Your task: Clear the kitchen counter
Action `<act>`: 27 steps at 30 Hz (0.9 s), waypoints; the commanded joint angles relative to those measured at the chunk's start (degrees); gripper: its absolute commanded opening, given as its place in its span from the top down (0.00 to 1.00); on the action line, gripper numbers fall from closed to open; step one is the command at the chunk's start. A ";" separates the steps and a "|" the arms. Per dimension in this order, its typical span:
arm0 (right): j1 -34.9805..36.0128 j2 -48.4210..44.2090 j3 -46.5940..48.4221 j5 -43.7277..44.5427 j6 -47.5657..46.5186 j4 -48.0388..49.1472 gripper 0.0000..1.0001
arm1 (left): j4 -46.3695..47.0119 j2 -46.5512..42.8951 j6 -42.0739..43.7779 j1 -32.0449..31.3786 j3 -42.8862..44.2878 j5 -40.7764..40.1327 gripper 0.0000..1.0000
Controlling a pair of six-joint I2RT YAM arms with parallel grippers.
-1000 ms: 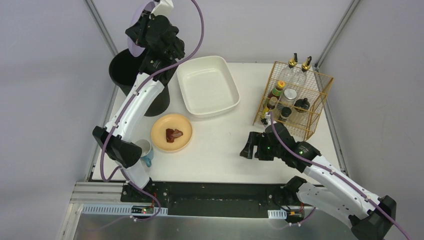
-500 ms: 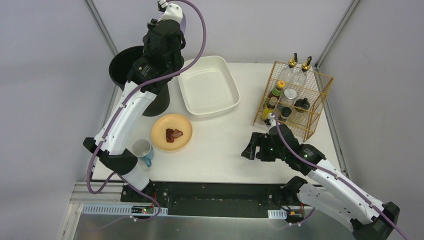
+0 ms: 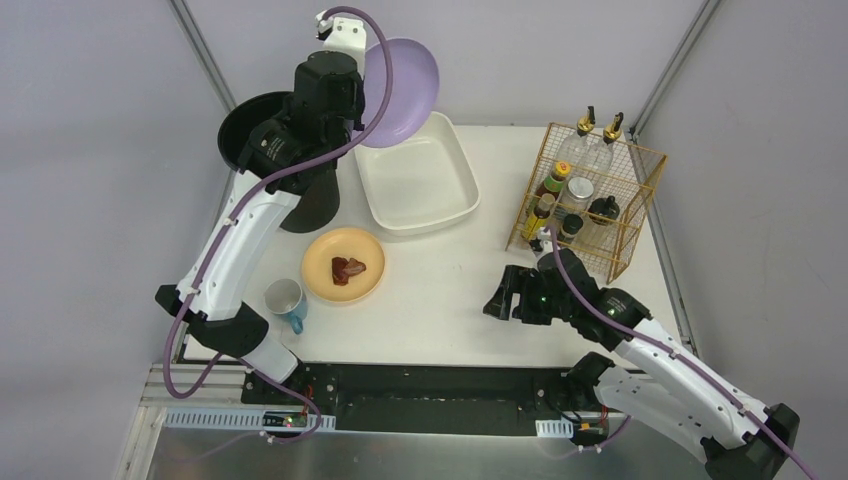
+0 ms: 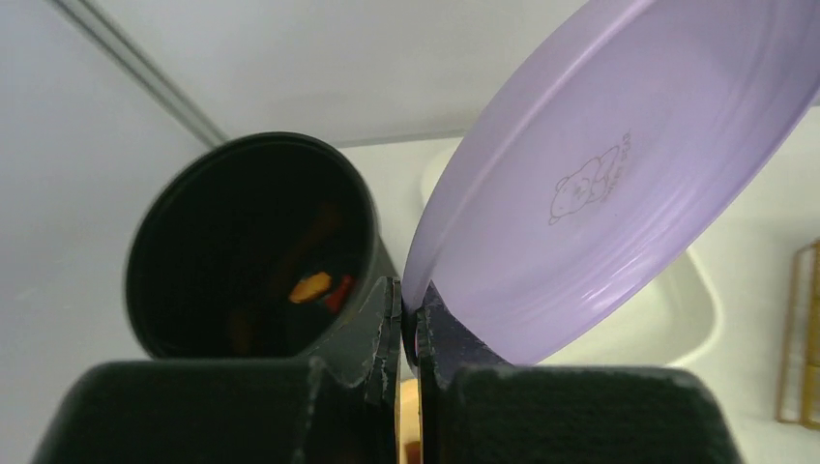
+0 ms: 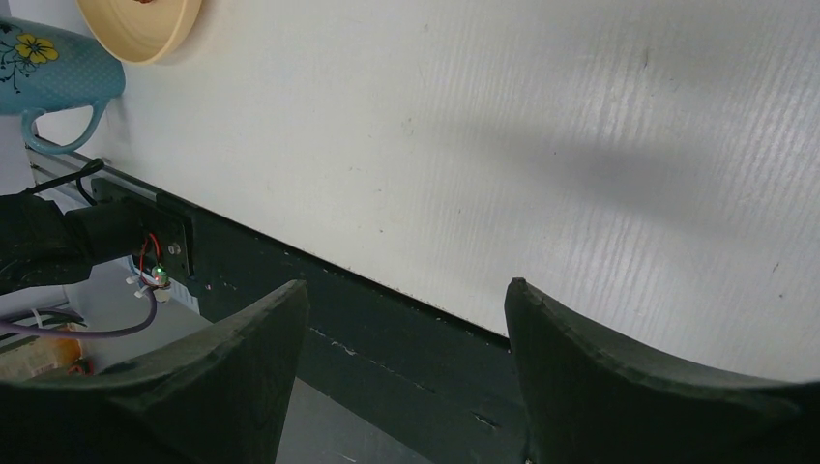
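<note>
We see scraps (image 4: 311, 287) inside the bin (image 4: 193, 261) only from the left wrist. The left gripper (image 4: 408, 309) clamps the plate (image 4: 600, 184); the right gripper (image 5: 404, 290) is spread. The kitchen counter (image 5: 483, 145) is white and ribbed.

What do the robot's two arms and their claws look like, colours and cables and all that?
Both the left arm and right arm have smooth white shells between chunky black joints. A purple cable runs loosely along each, and a small green light glows near the right wrist. The left claw and right claw are matte black with two thick fingers; the left's look scuffed.
</note>
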 commanded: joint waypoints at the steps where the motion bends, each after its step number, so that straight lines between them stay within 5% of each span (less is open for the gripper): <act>1: 0.28 0.66 1.53 0.51 0.94 -0.35 0.22 | -0.07 0.85 -10.81 -0.07 1.26 9.03 1.00; 17: 0.38 -1.70 1.02 0.40 2.04 -1.56 0.22 | -3.81 11.46 -35.84 6.27 6.93 28.10 1.00; 27: 0.51 -2.59 1.00 -0.36 2.04 -1.87 0.22 | -4.70 18.24 -45.08 8.18 7.56 26.78 1.00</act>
